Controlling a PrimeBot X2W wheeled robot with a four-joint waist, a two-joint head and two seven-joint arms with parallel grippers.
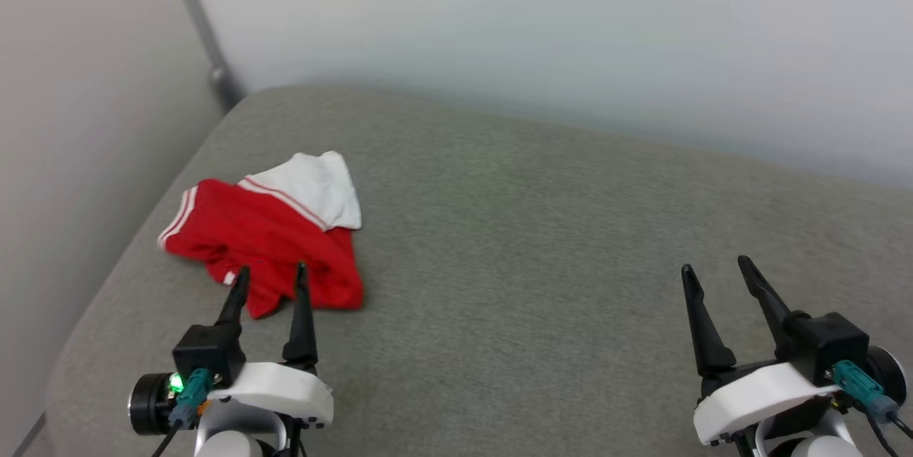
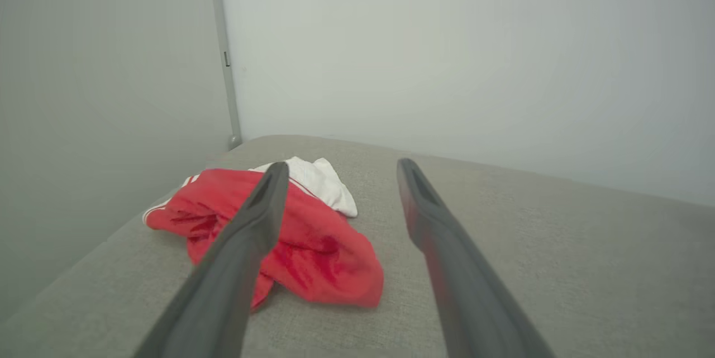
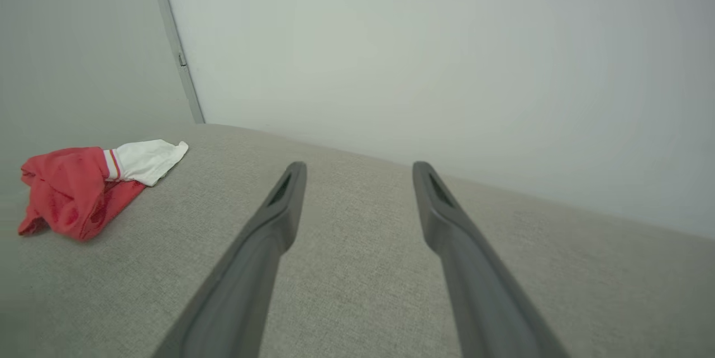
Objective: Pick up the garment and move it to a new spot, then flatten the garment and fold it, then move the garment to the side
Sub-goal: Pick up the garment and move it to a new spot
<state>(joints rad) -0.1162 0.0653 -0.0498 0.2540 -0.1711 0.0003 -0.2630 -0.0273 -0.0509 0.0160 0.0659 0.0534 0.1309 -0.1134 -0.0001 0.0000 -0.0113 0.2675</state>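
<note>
As garment (image 1: 264, 232) lies crumpled, L hand (image 1: 272, 270) near

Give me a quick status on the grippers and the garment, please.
Left gripper open, hovering at the garment. Right gripper open, off to the side. Garment crumpled on the grey surface, not held. No obstacle seen.

One garment (image 1: 264, 236), two tools: left tool (image 1: 272, 269), right tool (image 1: 715, 264).

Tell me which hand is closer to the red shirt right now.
Left. The left hand hangs open at the near edge of the shirt, fingertips overlapping it in the head view. The right hand is open far across the grey cushion.
</note>
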